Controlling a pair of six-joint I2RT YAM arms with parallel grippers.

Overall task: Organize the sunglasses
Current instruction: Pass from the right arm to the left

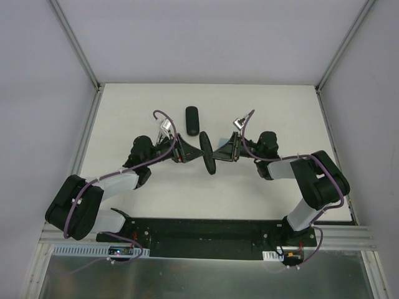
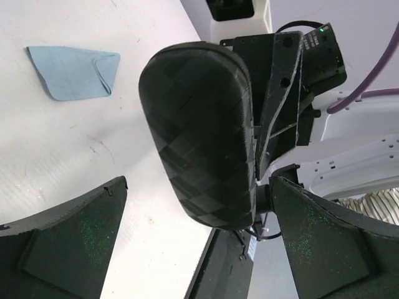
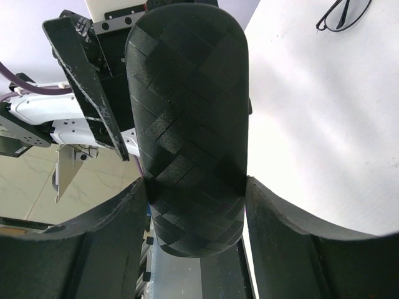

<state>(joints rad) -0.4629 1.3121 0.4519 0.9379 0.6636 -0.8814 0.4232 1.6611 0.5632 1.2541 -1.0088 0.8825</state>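
Black checker-weave case (image 3: 187,118), light-blue cloth (image 2: 73,73), seemingly dark sunglasses (image 3: 344,14).

**Cam 1, top ext.** Fixed, high, behind the arm bases (image 1: 206,233). Looks down and fwd over the whole tabletop (image 1: 262,187). Bases at 6 o'clock, far edge at 12. Wide, distant.

**Cam 2, L wrist.** Rides the left gripper (image 2: 198,187) and looks along its fingers, toward 3 o'clock in top view. Very close: black case (image 2: 199,131) fills mid-frame, tabletop strip on the left.

**Cam 3, R wrist.** Rides the right gripper (image 3: 194,184), faces 9 o'clock. Equally close.

**Overlap.** All three share the case at tabletop centre. Wrist cams face each other: L sees the right arm (image 2: 349,156) beyond the case, R sees the left arm (image 3: 37,112).
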